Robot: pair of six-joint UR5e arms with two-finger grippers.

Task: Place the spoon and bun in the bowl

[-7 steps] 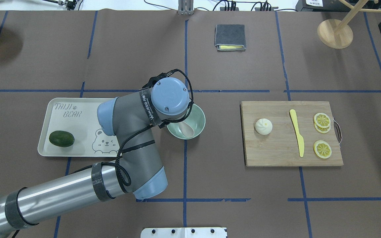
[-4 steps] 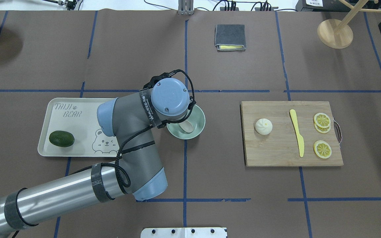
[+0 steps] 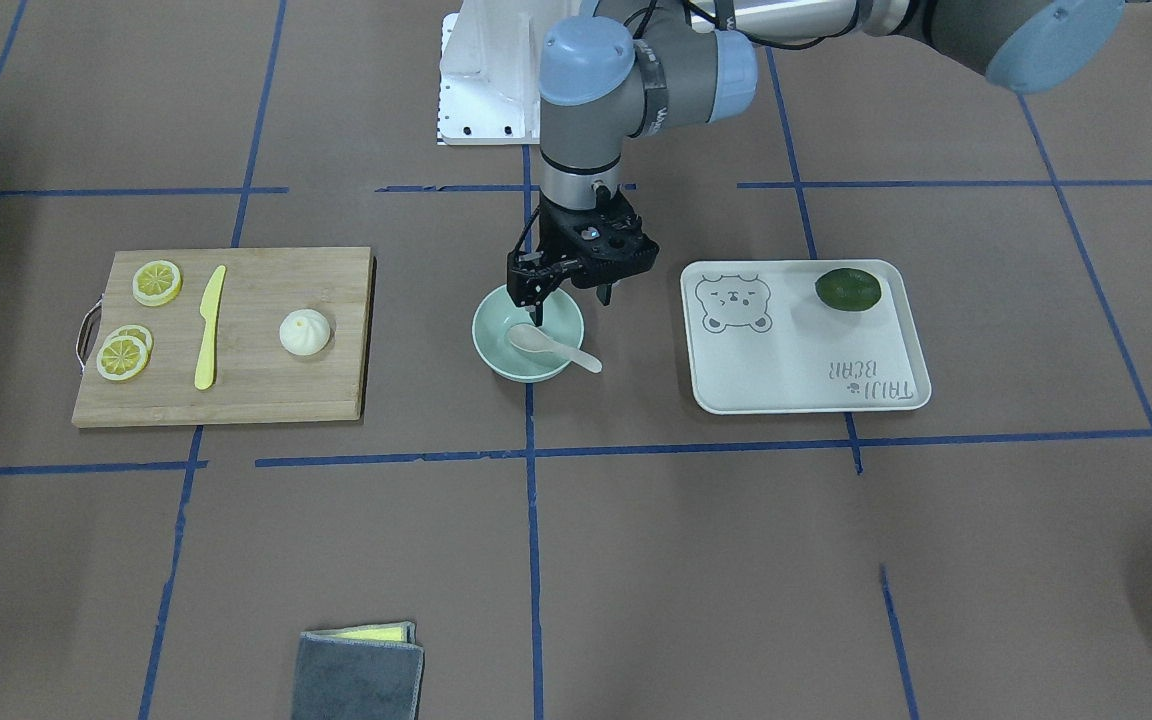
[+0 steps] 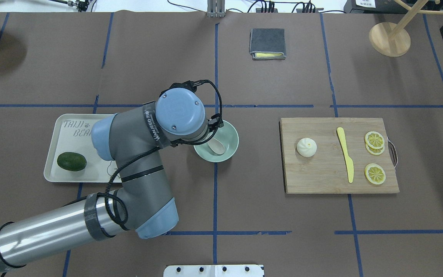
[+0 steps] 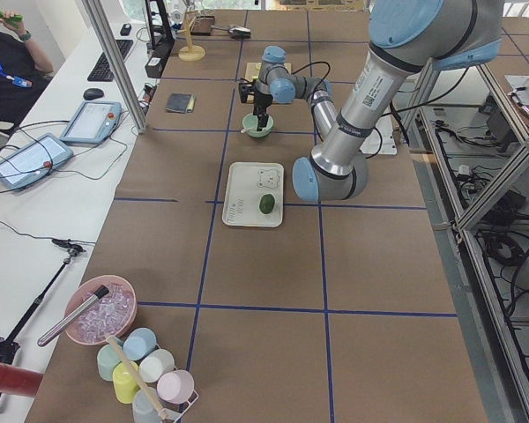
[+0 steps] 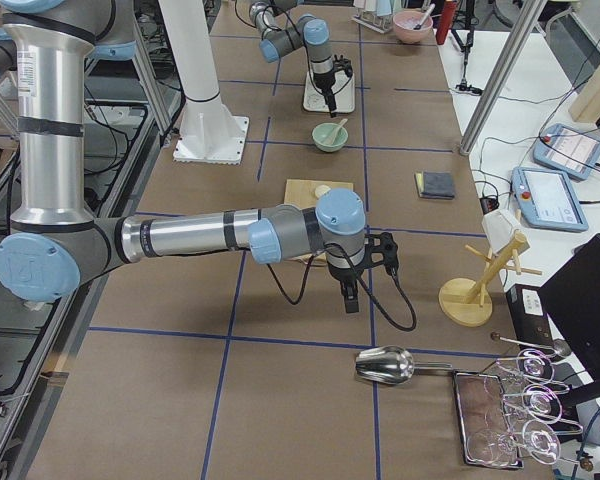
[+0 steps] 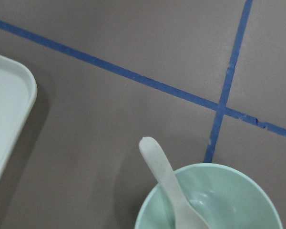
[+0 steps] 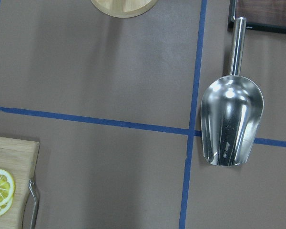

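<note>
The off-white spoon [image 3: 544,345] lies in the mint-green bowl [image 3: 496,345] with its handle sticking out over the rim; both also show in the overhead view, the spoon [image 4: 217,146] and the bowl [image 4: 232,139], and in the left wrist view, the spoon [image 7: 164,176] and the bowl [image 7: 229,195]. My left gripper [image 3: 570,298] is open and empty, just above the bowl's robot-side rim. The bun [image 4: 306,147] sits on the wooden cutting board [image 4: 321,173]. My right gripper [image 6: 350,298] hangs over bare table far to the right; it is open.
On the board lie a yellow knife [image 4: 345,154] and lemon slices [image 4: 374,174]. A bear-printed tray [image 4: 64,142] holds a dark green avocado [image 4: 71,161]. A grey cloth [image 4: 267,43], a wooden stand [image 4: 389,39] and a metal scoop [image 8: 231,119] lie further off.
My left arm's wrist has moved left, away from the bowl's middle toward the tray. The spoon stays in the bowl. The bun has not moved.
</note>
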